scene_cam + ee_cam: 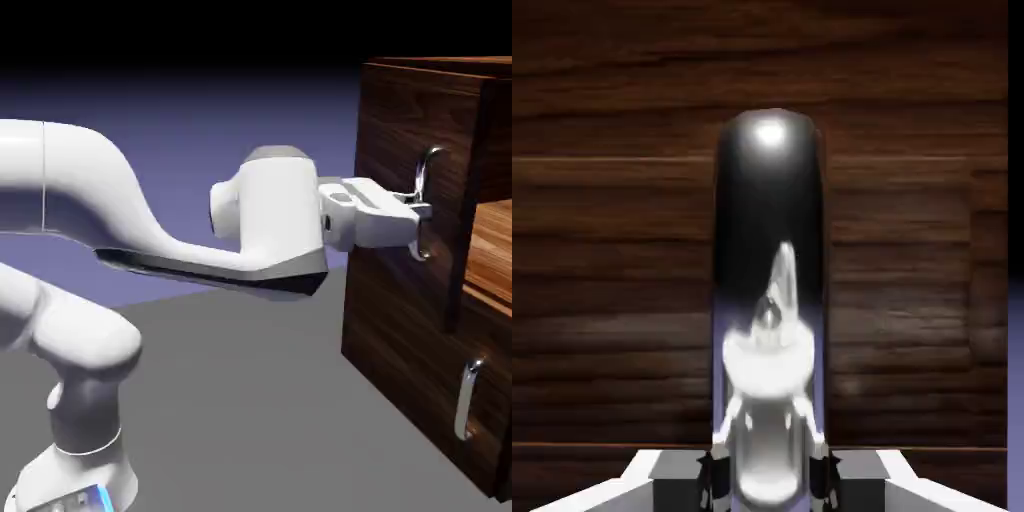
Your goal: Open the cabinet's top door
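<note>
While clamped on the top door's handle [425, 205], hand [418, 212] above lower handle [466, 400].

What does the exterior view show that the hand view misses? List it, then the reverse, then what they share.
Only the exterior view: the white arm, more of the cabinet with its lower door's short handle, and the grey table. Only the hand view: the claw's grey fingertips pinching the bar, seen close up. Both: the top door and its silver handle, with the claw shut on it.
</note>
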Available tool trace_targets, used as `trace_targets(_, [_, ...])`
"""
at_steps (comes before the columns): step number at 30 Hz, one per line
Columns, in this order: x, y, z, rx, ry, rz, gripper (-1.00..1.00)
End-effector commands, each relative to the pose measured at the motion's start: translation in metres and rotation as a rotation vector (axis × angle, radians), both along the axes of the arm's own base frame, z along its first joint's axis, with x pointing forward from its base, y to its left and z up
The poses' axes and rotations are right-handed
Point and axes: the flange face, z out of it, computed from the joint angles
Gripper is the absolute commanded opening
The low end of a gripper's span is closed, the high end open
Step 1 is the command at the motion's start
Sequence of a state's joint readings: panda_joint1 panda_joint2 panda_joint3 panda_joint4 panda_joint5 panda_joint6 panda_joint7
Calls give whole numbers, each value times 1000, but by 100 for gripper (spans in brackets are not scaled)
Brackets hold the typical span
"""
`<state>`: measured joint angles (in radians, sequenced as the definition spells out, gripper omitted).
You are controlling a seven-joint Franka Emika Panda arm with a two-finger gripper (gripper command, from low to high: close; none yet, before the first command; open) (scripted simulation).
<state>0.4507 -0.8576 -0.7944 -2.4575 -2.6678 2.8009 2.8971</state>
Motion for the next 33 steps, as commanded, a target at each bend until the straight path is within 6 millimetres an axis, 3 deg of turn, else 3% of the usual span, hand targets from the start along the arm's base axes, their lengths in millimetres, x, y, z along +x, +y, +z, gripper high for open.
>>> trace_targets(1, [-5,4,0,2,0,-15,-100])
trace_targets(17, [-76,72,0,2,0,-228,-100])
trace_targets(33, [-116,128,0,2,-1,-379,-100])
